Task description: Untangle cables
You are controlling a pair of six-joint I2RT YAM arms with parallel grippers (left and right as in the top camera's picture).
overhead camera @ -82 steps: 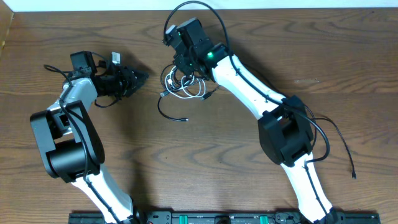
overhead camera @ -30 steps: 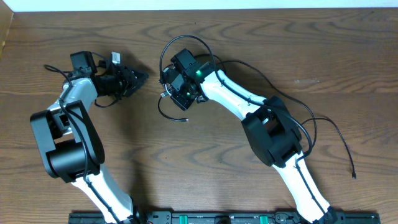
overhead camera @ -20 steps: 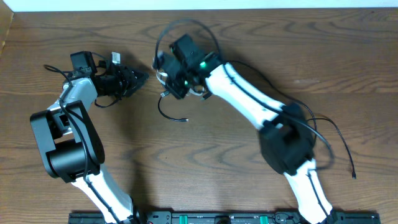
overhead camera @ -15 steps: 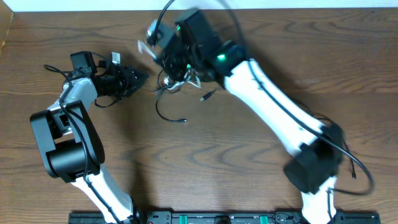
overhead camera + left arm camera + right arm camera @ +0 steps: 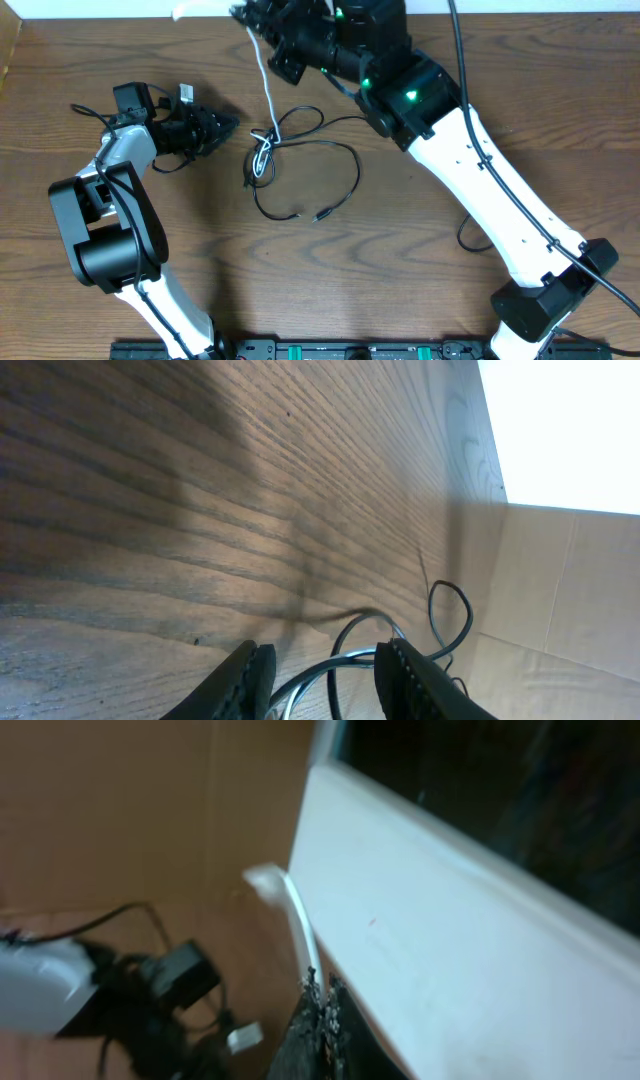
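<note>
My right gripper (image 5: 246, 14) is raised over the table's far edge, shut on the white cable (image 5: 266, 85). That cable hangs taut down to a knot (image 5: 262, 158) with the black cables (image 5: 345, 180), which loop loosely on the wood. In the right wrist view the shut fingers (image 5: 322, 992) pinch the white cable (image 5: 298, 920), its plug end sticking out above them. My left gripper (image 5: 230, 125) lies low on the table just left of the knot, open. In its wrist view the cable loops (image 5: 447, 622) lie ahead of the open gripper (image 5: 330, 675), apart from the pads.
The right arm (image 5: 480, 170) stretches diagonally over the table's right half. A white wall strip (image 5: 100, 8) runs along the far edge. Cardboard (image 5: 8, 50) stands at the far left. The left arm's base (image 5: 246, 349) sits front left.
The right arm swung up and toward the far edge, pulling the white cable up out of the bundle. The black cables spread into wider loops. The left arm stayed still.
</note>
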